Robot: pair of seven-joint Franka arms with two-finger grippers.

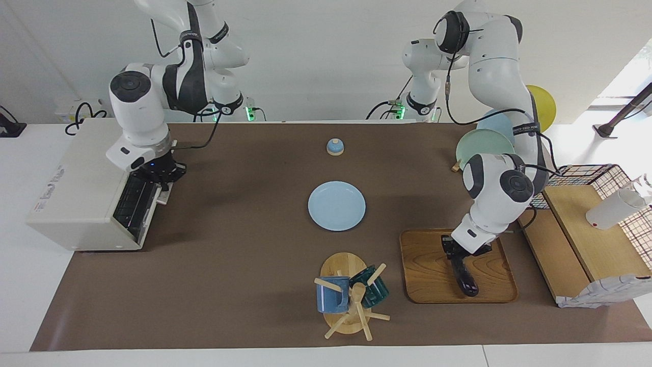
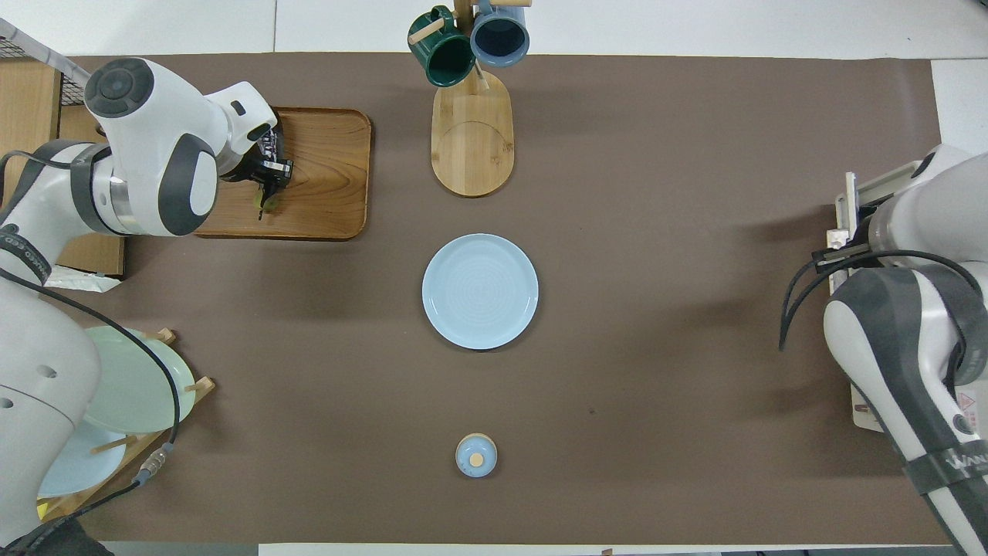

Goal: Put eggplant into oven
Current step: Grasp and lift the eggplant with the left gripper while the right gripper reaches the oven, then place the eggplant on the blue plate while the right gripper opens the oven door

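Observation:
The dark purple eggplant (image 1: pixel 466 278) lies on a wooden tray (image 1: pixel 428 270) toward the left arm's end of the table. My left gripper (image 1: pixel 457 251) is down on the eggplant's stem end, its fingers closed around it. In the overhead view the gripper (image 2: pixel 270 176) covers most of the eggplant; only its stem tip (image 2: pixel 265 205) shows on the tray (image 2: pixel 332 185). The cream oven (image 1: pixel 76 193) stands at the right arm's end. Its door (image 1: pixel 133 204) is partly open. My right gripper (image 1: pixel 162 179) is at the door's top edge, on the handle. In the overhead view the right arm hides most of the oven (image 2: pixel 849 197).
A light blue plate (image 1: pixel 336 205) lies mid-table, with a small blue bell (image 1: pixel 335 147) nearer to the robots. A mug rack (image 1: pixel 351 295) with two mugs stands beside the tray. A plate rack (image 1: pixel 484 145) and a wooden shelf (image 1: pixel 586 229) flank the left arm.

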